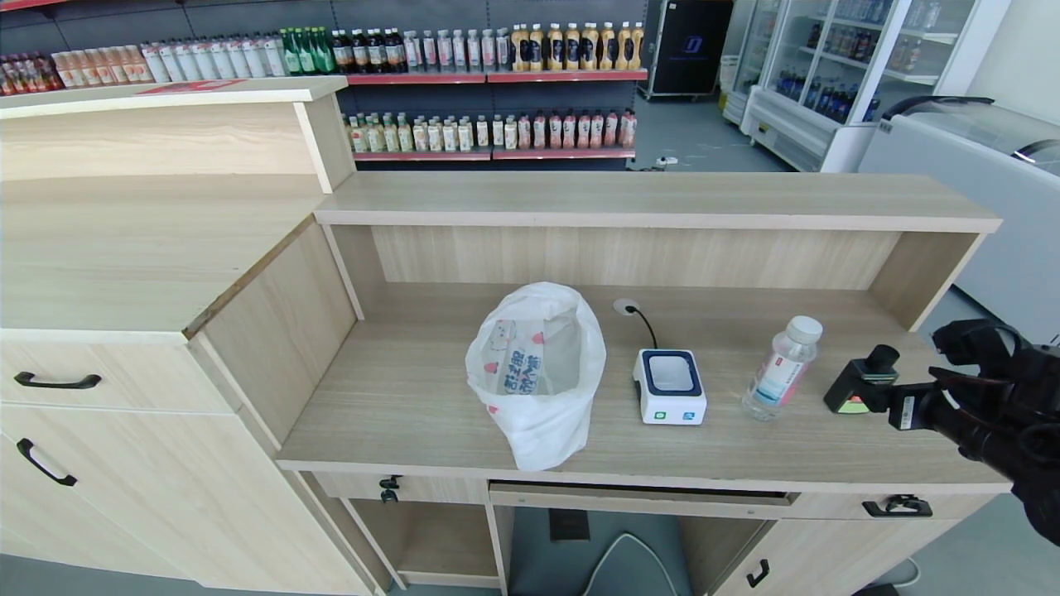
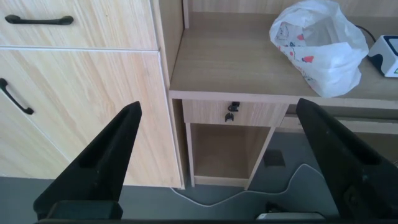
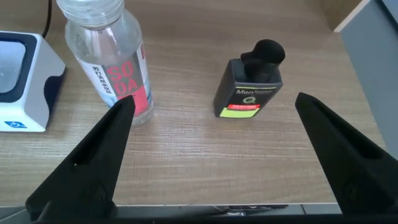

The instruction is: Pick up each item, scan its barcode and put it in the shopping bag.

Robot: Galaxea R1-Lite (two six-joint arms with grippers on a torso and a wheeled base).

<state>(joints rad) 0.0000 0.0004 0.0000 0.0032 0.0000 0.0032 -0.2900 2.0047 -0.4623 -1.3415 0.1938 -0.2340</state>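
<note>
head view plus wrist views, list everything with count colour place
shopping bag: 1, white, counter's left part
scanner: 1, white, dark top, right of bag
clear bottle: 1, clear, upright right of scanner
black bottle: 1, black, right of clear bottle
counter: 1, light wood, under these
shelved drinks: many, mixed, back wall
left pincer: 1, black, open, raised, facing cabinet
right pincer: 1, black, open, facing both bottles

And the right arm (image 1: 998,414) comes in from the right edge, wrist pointing inward. Its right gripper (image 3: 208,165) is spread wide, black fingers (image 3: 87,162) splayed, empty. The left gripper (image 2: 217,158) is held high, equally wide, empty too.
</note>
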